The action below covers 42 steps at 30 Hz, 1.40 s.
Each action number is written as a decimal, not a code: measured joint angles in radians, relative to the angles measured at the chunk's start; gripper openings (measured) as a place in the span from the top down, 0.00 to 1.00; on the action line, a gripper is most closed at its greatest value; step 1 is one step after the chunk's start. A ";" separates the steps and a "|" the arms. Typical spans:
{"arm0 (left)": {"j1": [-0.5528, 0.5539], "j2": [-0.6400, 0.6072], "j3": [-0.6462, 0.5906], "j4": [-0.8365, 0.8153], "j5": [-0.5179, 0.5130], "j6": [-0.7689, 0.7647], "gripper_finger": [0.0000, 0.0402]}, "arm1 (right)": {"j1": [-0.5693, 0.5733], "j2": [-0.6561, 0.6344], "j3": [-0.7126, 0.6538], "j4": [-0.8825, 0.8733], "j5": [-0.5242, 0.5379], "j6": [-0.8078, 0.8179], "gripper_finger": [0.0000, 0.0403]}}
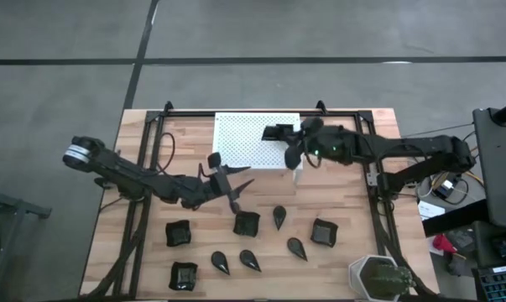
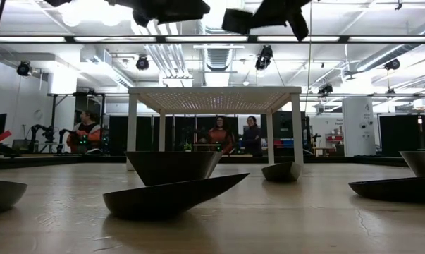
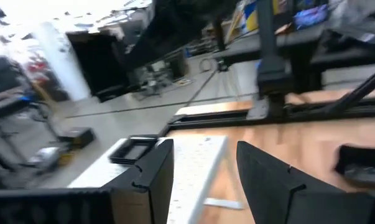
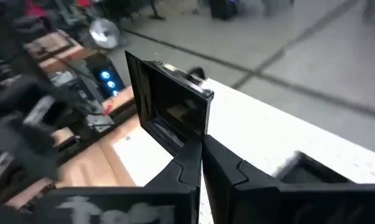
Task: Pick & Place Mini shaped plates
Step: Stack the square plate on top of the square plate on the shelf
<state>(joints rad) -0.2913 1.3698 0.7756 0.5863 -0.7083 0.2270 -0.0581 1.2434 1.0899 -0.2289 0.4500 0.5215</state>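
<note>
While right gripper (image 1: 279, 132) carries square plate (image 4: 168, 106) edge-on over white stand (image 1: 236, 138), risk: thin-rim pinch slips, plate tips or drops onto stand. Left gripper (image 1: 234, 186) just off stand's front edge, fingers apart, empty. Right fingers clamped on plate rim. Remaining plates (image 1: 247, 223) on table (image 1: 135, 143), in front of stand.

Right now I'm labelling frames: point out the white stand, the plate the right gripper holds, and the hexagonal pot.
white stand (image 1: 244, 143), high view, bare perforated top.
square plate (image 4: 168, 109), right wrist view, its dark inner face, pinched at the edge by the right gripper (image 4: 203, 163).
hexagonal pot (image 1: 366, 270), high view, its pale rim.
</note>
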 joint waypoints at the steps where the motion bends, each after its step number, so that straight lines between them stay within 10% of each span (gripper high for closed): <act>1: 0.000 -0.009 -0.010 0.001 0.028 -0.019 0.58 | -0.020 0.002 0.014 -0.036 -0.011 0.028 0.98; 19: -0.060 -0.178 -0.118 -0.004 0.116 -0.079 0.58 | -0.282 0.023 0.174 -0.452 -0.416 0.304 0.98; 42: -0.089 -0.232 -0.142 0.012 0.117 -0.046 0.57 | -0.503 0.136 0.149 -0.449 -0.813 0.398 0.98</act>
<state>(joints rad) -0.3807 1.1378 0.6337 0.5985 -0.5915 0.1813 -0.5613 1.3791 1.2386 -0.6781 -0.3628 0.9194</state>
